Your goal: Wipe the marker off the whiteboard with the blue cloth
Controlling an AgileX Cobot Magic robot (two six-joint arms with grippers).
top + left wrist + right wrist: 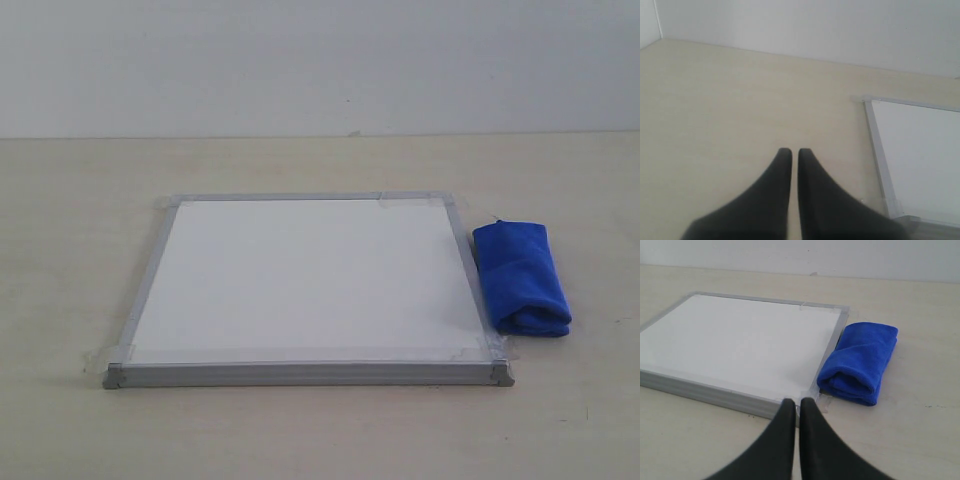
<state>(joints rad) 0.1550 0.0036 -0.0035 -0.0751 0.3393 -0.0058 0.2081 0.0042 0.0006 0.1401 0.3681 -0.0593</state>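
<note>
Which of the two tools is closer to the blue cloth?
The right tool: the blue cloth lies just ahead of it, while the left tool faces only a corner of the whiteboard, no cloth.

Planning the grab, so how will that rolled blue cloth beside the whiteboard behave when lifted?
The blue cloth looks soft and plush, so it will probably squash under a pinch. It is only loosely rolled, so layers may unfurl and droop. Its fuzzy surface should resist slipping.
</note>
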